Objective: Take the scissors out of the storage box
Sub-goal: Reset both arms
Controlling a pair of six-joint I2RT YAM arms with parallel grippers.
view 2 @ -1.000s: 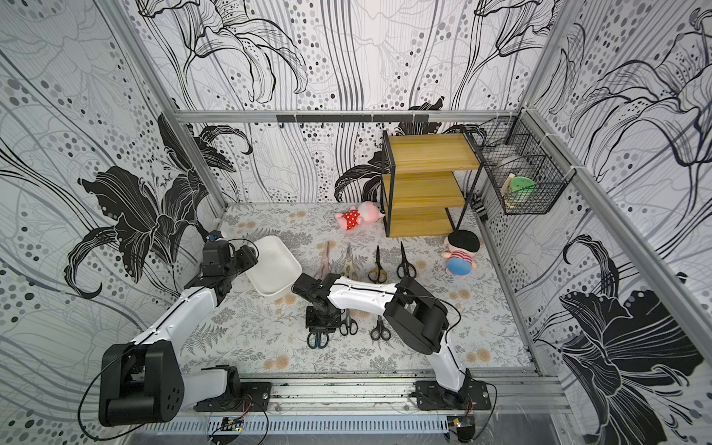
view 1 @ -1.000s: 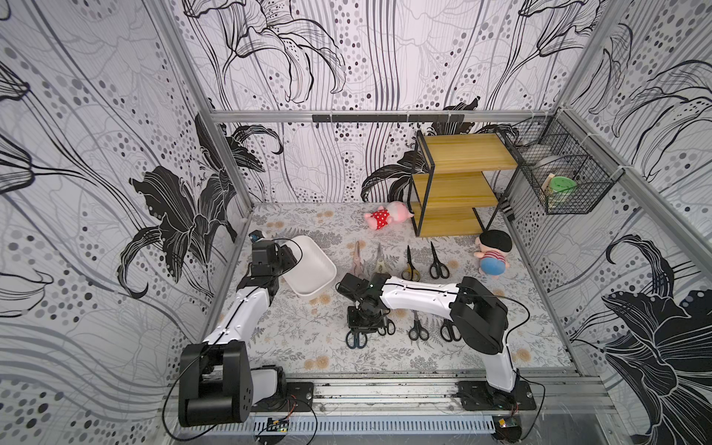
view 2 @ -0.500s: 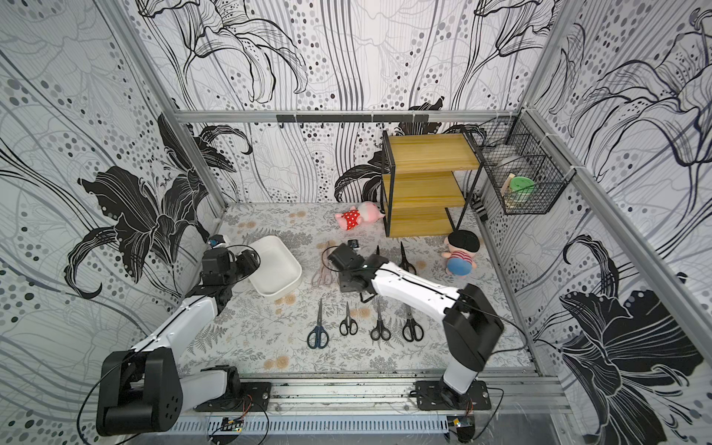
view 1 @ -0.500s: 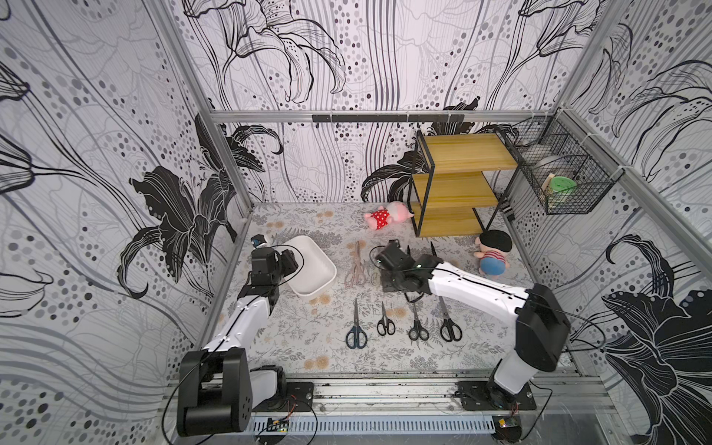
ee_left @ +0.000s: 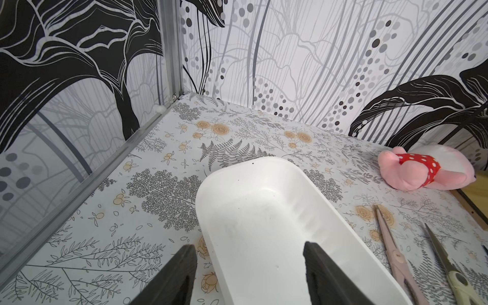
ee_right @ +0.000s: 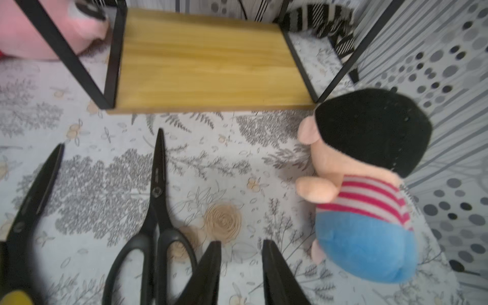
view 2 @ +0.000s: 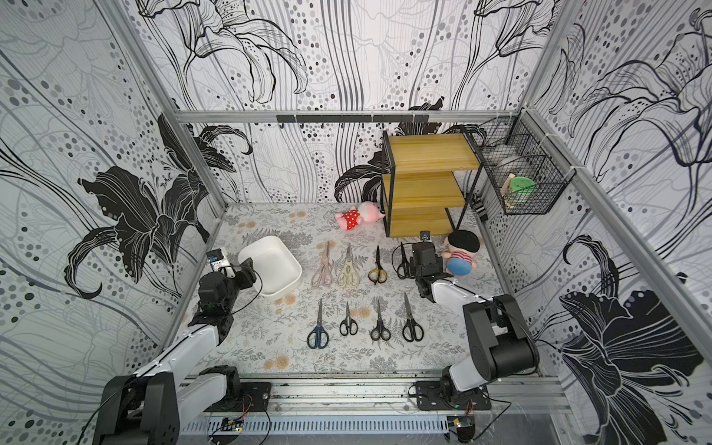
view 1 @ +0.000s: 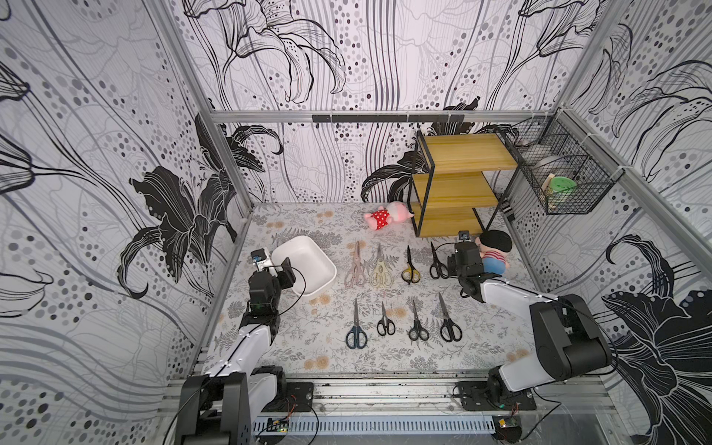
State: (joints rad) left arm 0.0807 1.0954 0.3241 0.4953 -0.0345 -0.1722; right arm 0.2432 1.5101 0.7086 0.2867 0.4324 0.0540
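Scissors (view 1: 355, 264) are laid beside the storage box (view 1: 304, 266); left jaws are spread in the air above it, right jaws parted, empty.

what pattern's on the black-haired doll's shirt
Red and white stripes; right wrist view shows the doll best.

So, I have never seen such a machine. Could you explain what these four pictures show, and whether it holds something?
The machine is two robot arms on a table: a left arm and a right arm, each ending in a two-finger gripper. Two pictures look down on the whole scene from above, nearly alike; the other two come from cameras on the wrists. On the table lie eight pairs of scissors in two rows, an empty white box, a pink toy, a doll and a wooden shelf. The left gripper is open, its fingers in the air above the box's side. The right gripper is slightly open beside a black pair, holding nothing.
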